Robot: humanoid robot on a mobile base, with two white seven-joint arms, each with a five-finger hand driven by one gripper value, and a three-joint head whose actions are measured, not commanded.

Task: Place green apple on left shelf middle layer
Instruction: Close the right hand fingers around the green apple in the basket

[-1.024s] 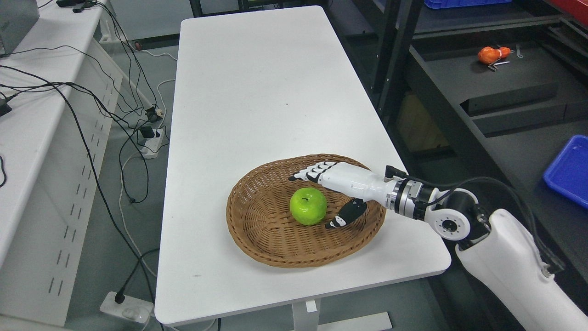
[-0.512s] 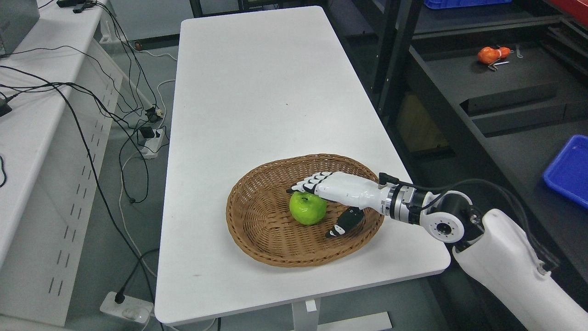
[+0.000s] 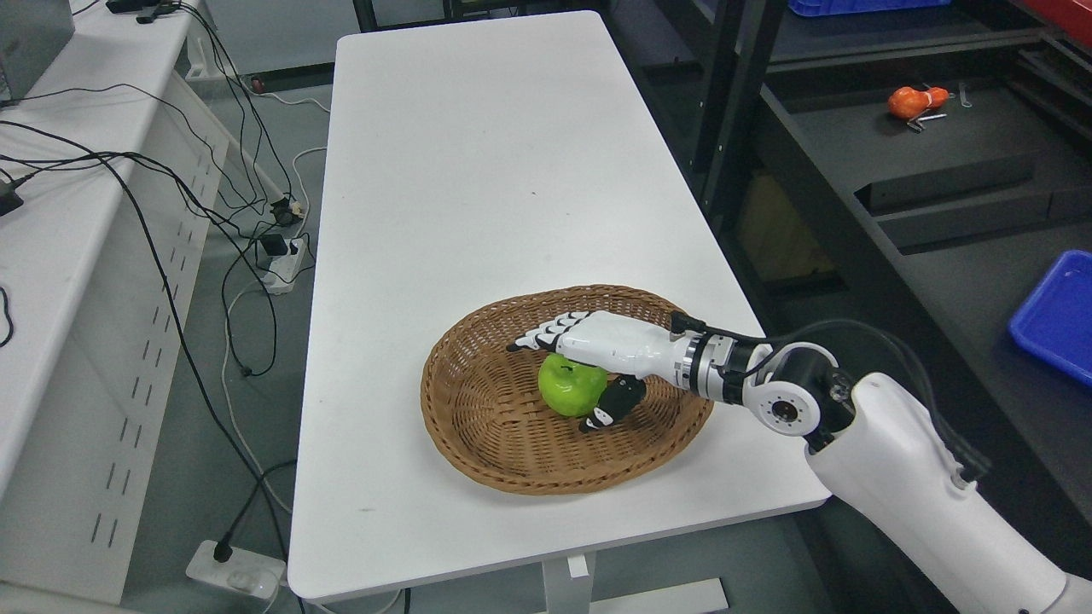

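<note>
head view, looking down at a long white table (image 3: 478,170) that is running away from the camera. a shallow brown wicker basket (image 3: 478,435) is sitting on the near end of the table, close to its right edge. a green apple (image 3: 570,388) is lying inside the basket, a little right of the basket's middle, with its stem dimple facing up. the robot's right arm (image 3: 904,495) is coming in from the lower right corner, white with a dark wrist joint, and is reaching across the basket's right rim. the right hand (image 3: 597,362) is sitting over the apple with its fingers (image 3: 539,334) stretched out straight and held side by side above the fruit's far top, pointing left. the dark thumb (image 3: 607,405) is angling down along the apple's near right side, just beside or touching it. the hand is spread around the apple rather than clamped on it; the fingers are not curling under the fruit. the left arm is not showing. to the right of the table a dark metal shelf (image 3: 853,213) is standing, with an orange object (image 3: 913,101) lying on one level and a blue tray (image 3: 1058,315) at the right edge. on the left, black cables (image 3: 171,222) are hanging from a white bench (image 3: 77,273) down to power strips on the grey floor.
</note>
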